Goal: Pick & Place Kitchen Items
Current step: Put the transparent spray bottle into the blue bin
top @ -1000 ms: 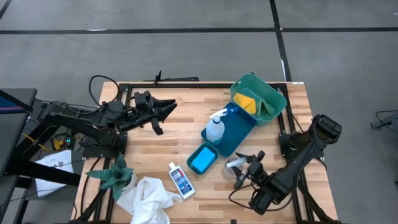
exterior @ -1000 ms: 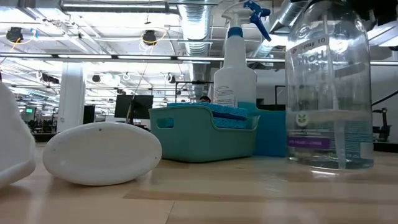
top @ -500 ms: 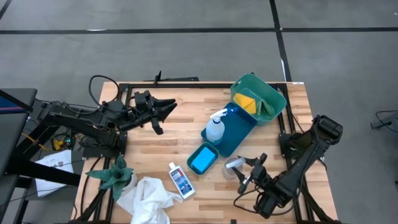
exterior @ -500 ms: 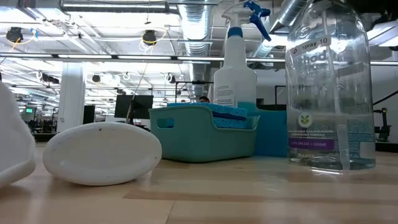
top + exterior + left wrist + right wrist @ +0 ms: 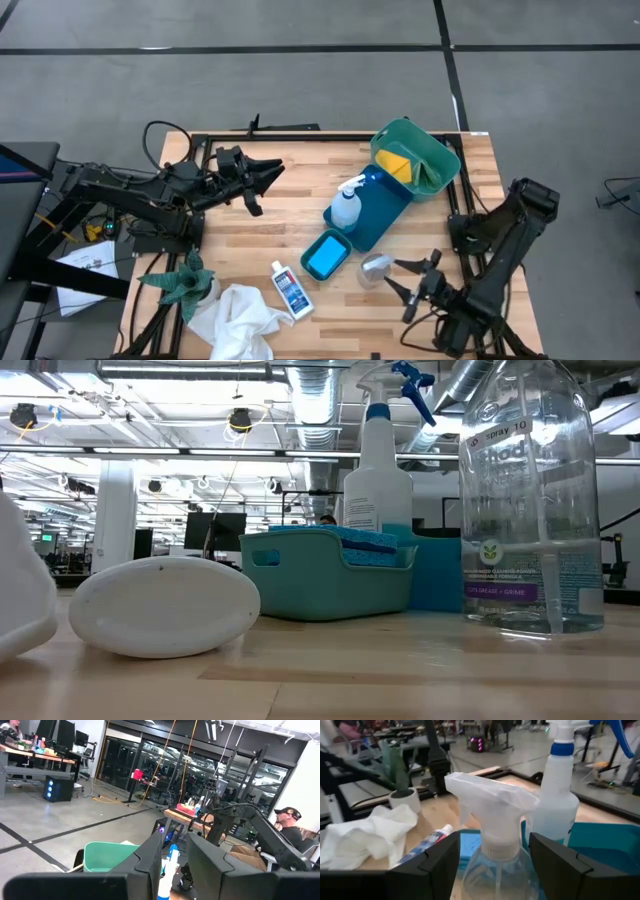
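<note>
Cloth (image 5: 232, 318): white, crumpled, at the table's (image 5: 270, 215) near edge, left of centre; touching the plant (image 5: 182, 280) just beside it.

Small bottle (image 5: 291, 291): white with blue label, lying flat just right of the cloth.

Right gripper (image 5: 404, 277): near right, fingers spread apart, holding nothing. It sits just beside the clear bottle, which shows between the fingers (image 5: 427, 865) in the right wrist view, untouched.

Clear bottle (image 5: 374, 269): upright on the wood, near right of centre, white trigger head on top; in the low view (image 5: 530, 500) it stands free on the table.

Small teal tray (image 5: 326, 255): left of the clear bottle, holding a blue sponge (image 5: 365, 539).

Blue mat (image 5: 385, 205): runs from the small tray toward the far right corner.

Spray bottle (image 5: 345, 206): white, blue trigger, upright at the mat's left edge.

Green bin (image 5: 415, 158): far right corner, tilted, with the yellow pad (image 5: 396, 163) inside.

Left gripper (image 5: 270, 172): far left, raised over bare wood, well apart from every item; fingers (image 5: 145, 862) nearly together with a narrow gap, empty.

Person (image 5: 290, 827): seated beyond the table, in the left wrist view.
</note>
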